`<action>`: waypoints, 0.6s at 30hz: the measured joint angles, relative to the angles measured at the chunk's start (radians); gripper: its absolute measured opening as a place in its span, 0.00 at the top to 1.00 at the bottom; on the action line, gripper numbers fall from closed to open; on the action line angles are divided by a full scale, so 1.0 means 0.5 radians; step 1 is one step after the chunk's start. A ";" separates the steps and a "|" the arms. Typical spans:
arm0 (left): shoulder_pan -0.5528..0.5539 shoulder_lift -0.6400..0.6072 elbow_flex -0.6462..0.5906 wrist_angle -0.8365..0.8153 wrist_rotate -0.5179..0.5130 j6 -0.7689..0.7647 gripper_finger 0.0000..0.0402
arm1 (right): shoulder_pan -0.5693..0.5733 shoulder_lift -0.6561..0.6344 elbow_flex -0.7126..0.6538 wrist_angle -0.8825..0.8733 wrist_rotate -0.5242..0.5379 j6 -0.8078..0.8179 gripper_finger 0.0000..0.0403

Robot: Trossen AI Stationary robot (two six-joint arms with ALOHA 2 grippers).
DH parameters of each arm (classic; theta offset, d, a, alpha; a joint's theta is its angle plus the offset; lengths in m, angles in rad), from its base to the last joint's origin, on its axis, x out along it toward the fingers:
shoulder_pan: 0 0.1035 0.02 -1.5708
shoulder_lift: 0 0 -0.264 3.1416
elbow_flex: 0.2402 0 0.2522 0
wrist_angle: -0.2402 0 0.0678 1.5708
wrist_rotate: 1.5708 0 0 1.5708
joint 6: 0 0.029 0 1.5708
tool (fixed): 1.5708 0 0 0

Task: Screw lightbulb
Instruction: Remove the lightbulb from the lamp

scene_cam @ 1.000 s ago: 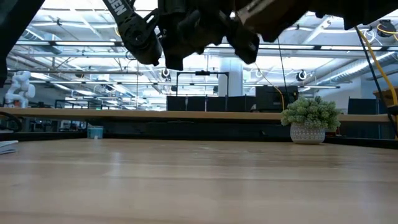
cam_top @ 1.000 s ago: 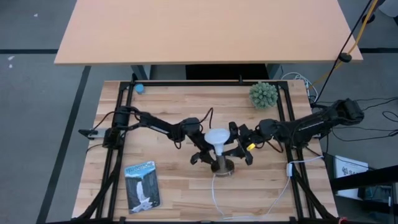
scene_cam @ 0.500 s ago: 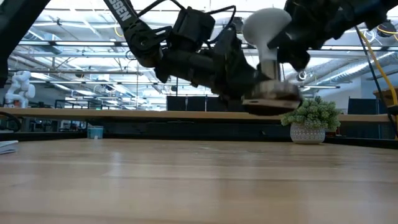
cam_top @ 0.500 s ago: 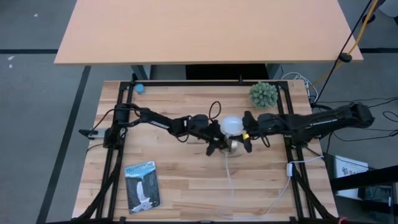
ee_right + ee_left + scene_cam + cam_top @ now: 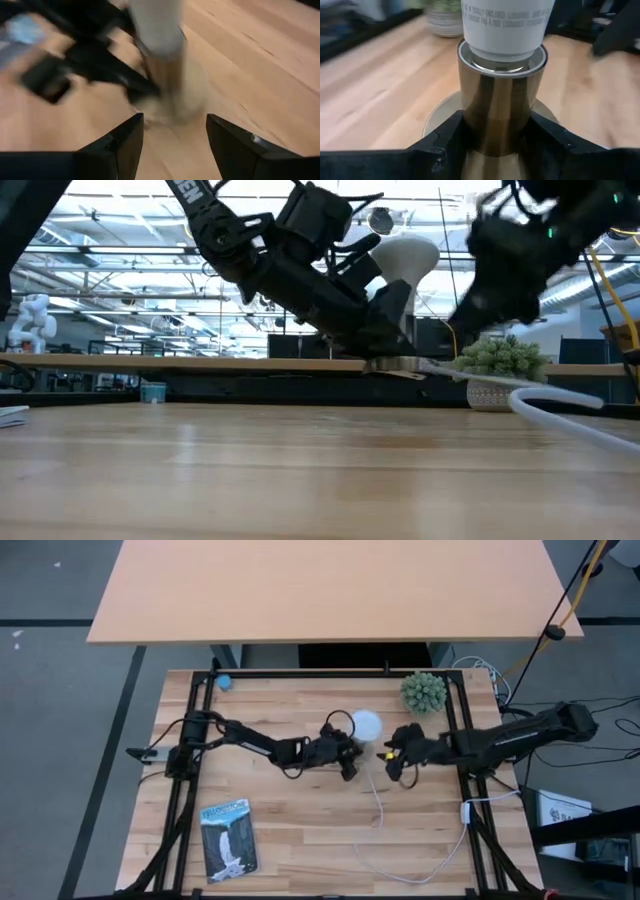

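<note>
The white frosted lightbulb sits with its neck in the brass socket, which has a round base disc and a white cord. My left gripper is shut on the socket and holds it above the table's middle. My right gripper is open and empty, just to the right of the bulb and socket and apart from them. In the right wrist view its fingers point at the blurred bulb. My left gripper pinches the socket's brass tube between its two fingers, low on the tube just above the base disc. The fingers come about level from the table's left and lie across the tube. Socket and bulb are lifted clear of the table and tilted, and the cord trails down.
A green spiky ball in a pot stands at the far right. A small blue tub stands at the far left corner. A booklet lies at the near left. The cord runs toward the near right edge.
Both grippers have carried the socket and bulb down and toward the table's far edge, and the pair has tipped over to a slant. My right gripper, which was on the bulb half a second ago, has let go and drawn back toward the right edge.
</note>
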 joint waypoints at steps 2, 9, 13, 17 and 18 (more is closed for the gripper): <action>-0.063 0.000 0.000 -0.029 -0.202 0.000 0.56 | 0.064 0.138 -0.072 0.111 0.157 0.181 0.49; -0.219 0.000 0.000 -0.357 -0.702 -0.207 0.56 | 0.170 0.721 -0.266 0.980 0.253 0.675 0.49; -0.277 0.001 0.000 -0.494 -0.847 -0.361 0.56 | 0.173 0.993 -0.266 1.430 0.252 0.739 0.49; -0.326 0.001 0.000 -0.517 -0.920 -0.368 0.56 | 0.152 1.132 -0.266 1.769 0.247 0.629 0.49; -0.332 0.001 0.000 -0.524 -0.925 -0.370 0.56 | 0.138 1.155 -0.266 1.830 0.245 0.625 0.49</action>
